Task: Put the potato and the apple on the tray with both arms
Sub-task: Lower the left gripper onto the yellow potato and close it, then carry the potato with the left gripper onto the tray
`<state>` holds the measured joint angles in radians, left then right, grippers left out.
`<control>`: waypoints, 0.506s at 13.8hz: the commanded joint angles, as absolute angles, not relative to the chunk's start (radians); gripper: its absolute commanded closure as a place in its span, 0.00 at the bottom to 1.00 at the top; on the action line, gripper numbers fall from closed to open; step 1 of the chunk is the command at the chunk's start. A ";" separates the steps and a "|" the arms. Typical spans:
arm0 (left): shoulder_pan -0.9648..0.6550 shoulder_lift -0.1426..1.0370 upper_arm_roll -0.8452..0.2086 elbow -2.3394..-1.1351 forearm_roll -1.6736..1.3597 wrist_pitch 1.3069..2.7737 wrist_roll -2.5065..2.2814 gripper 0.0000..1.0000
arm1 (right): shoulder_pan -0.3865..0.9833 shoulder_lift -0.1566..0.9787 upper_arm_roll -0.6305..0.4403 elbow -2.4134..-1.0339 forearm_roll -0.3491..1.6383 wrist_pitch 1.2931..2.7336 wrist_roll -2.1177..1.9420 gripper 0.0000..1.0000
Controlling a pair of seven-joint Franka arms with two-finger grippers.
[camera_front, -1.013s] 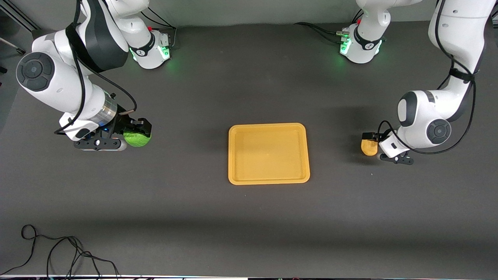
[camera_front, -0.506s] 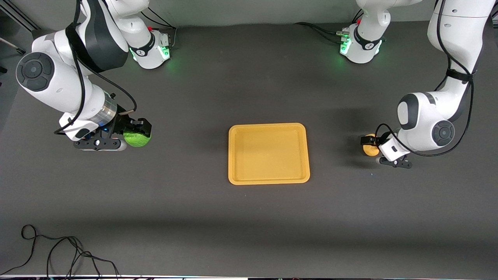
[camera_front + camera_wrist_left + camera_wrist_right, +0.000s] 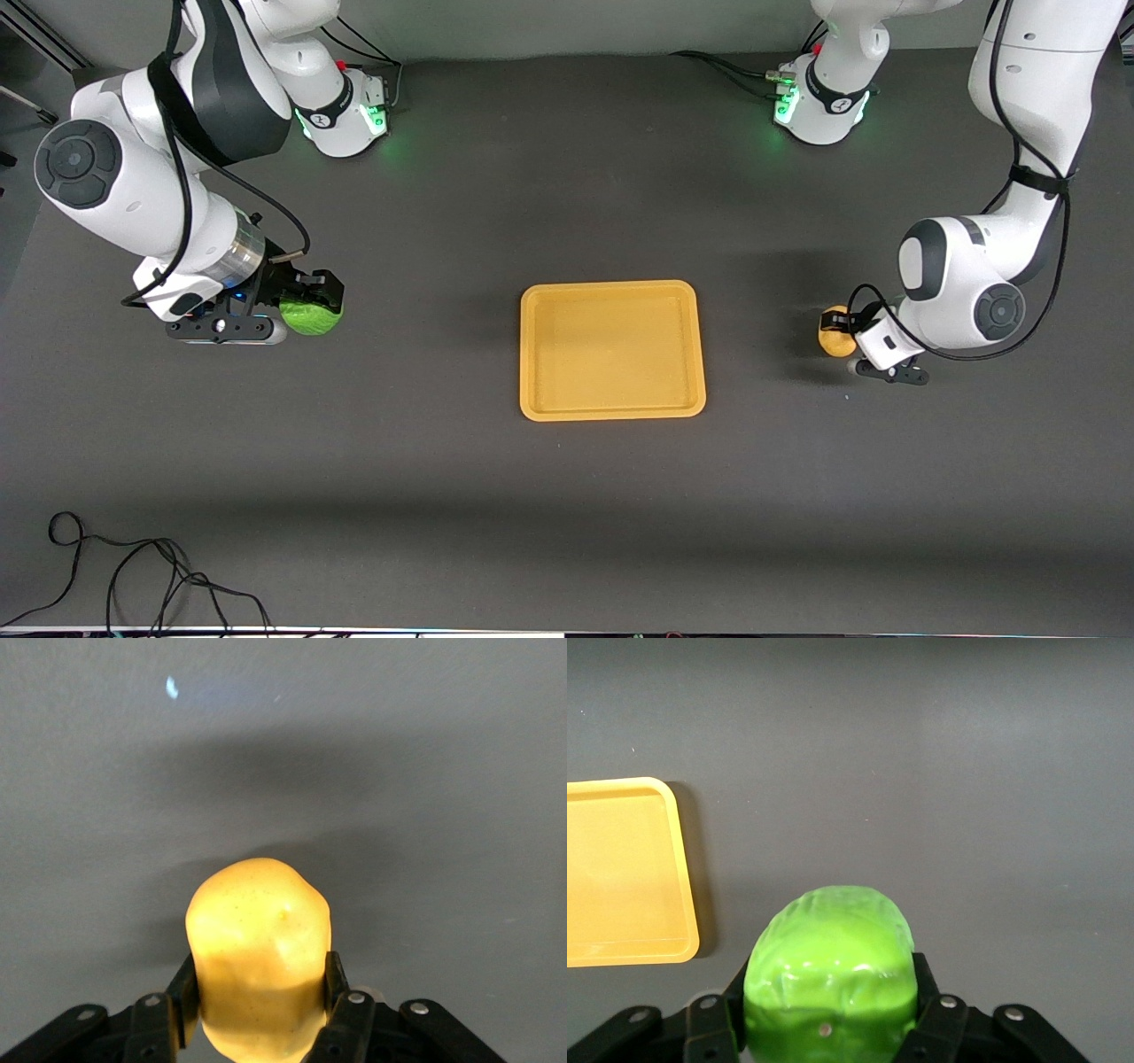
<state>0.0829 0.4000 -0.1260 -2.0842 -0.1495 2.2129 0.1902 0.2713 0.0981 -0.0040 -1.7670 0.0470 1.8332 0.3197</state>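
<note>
The yellow-orange tray (image 3: pixel 611 409) lies flat in the middle of the table. Toward the left arm's end, the yellow-tan potato (image 3: pixel 833 340) (image 3: pixel 259 948) sits between the fingers of my left gripper (image 3: pixel 842 335) (image 3: pixel 259 1010), which is shut on it. Toward the right arm's end, the lime-green apple (image 3: pixel 310 316) (image 3: pixel 829 979) is held in my right gripper (image 3: pixel 306 306) (image 3: pixel 829 1019), shut on its sides. The right wrist view also shows a corner of the tray (image 3: pixel 678 868). The apple is off the table; whether the potato is cannot be told.
A loose black cable (image 3: pixel 133 576) lies near the front edge at the right arm's end. Both arm bases (image 3: pixel 345 111) (image 3: pixel 819 102) glow green along the back. Bare dark mat separates each fruit from the tray.
The left gripper shut on the potato, and its wrist shifted slightly toward the tray. The right gripper and apple stayed put.
</note>
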 commanded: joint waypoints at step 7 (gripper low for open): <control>-0.200 0.649 -0.295 -1.623 -0.152 2.179 -0.418 0.82 | 0.270 0.097 -0.005 -1.769 0.055 1.844 0.334 0.69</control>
<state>-0.1146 0.5485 -0.3079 -1.6958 -0.1526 2.1513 -0.3487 0.2710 0.0988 -0.0045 -1.7673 0.0470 1.8333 0.3197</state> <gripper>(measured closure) 0.423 0.313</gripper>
